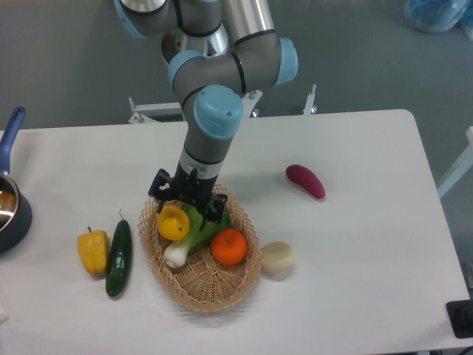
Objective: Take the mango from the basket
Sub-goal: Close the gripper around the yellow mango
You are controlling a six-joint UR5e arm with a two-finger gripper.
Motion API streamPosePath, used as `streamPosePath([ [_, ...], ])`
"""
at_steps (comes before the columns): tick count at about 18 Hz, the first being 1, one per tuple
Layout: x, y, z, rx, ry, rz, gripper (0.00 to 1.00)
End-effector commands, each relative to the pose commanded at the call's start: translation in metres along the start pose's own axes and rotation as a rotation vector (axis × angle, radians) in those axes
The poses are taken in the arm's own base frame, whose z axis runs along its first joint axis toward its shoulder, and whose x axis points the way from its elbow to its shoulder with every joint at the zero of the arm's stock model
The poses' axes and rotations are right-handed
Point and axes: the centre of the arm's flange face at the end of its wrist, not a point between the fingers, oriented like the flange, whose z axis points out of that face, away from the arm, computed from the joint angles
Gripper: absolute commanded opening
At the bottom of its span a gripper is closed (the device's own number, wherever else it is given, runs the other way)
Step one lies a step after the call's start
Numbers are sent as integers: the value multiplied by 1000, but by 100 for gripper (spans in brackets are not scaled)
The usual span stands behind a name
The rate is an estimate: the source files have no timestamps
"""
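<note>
Just below the gripper (188, 206), whose spread fingers hold nothing, the mango (173, 222) lies in the basket (214, 292) beside an orange (228, 246); closing and lifting appear to remain.

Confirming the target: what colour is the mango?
Yellow, on the mango in the fixed camera view.

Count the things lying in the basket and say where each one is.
3 in the basket: the mango at the upper left under the gripper, the orange at the right, a green leafy vegetable between them. The arm may hide more.
</note>
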Motion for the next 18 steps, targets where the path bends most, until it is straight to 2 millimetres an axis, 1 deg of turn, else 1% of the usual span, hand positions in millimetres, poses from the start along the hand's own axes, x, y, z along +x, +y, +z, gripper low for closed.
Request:
streamPosePath([
  [3, -1, 0, 5, -7, 6, 3, 100],
  [4, 1, 0, 13, -20, 14, 7, 100],
  [5, 2, 0, 15, -21, 15, 10, 100],
  [10, 3, -3, 12, -10, 7, 18, 100],
  [11, 3, -3, 12, -10, 7, 18, 94],
  [13, 3, -3, 12, -10, 7, 18, 75],
  [14, 3, -2, 13, -11, 8, 17, 70],
  [15, 3, -2, 13, -11, 8, 17, 66],
  [16, 3, -2, 14, -12, 9, 18, 66],
  [18, 7, -4, 14, -13, 10, 28, 62],
])
